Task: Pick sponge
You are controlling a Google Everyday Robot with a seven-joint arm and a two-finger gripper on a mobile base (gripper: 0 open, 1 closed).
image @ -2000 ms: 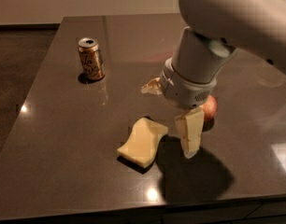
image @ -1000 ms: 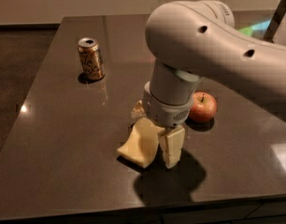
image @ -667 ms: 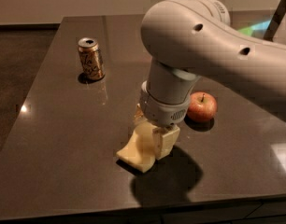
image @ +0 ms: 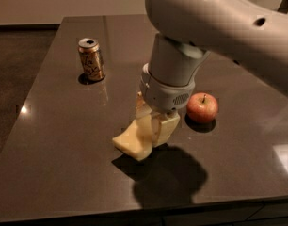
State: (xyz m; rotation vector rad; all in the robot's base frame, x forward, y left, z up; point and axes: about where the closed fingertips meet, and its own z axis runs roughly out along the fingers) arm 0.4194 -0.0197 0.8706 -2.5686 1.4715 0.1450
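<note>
Camera view: jaws astride sponge (image: 131,143), upper-right end

Apple (image: 202,107) seemingly just beside gripper (image: 156,129)

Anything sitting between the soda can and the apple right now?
Yes. In the camera view the gripper, down at the sponge, stands between the can and the apple; nothing else does.

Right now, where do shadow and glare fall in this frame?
Camera view: dim light; the arm throws a shadow on the table in front of the sponge, where the tool sits low; glare patches near the table's left and right edges; apple and can cast small shadows.
</note>
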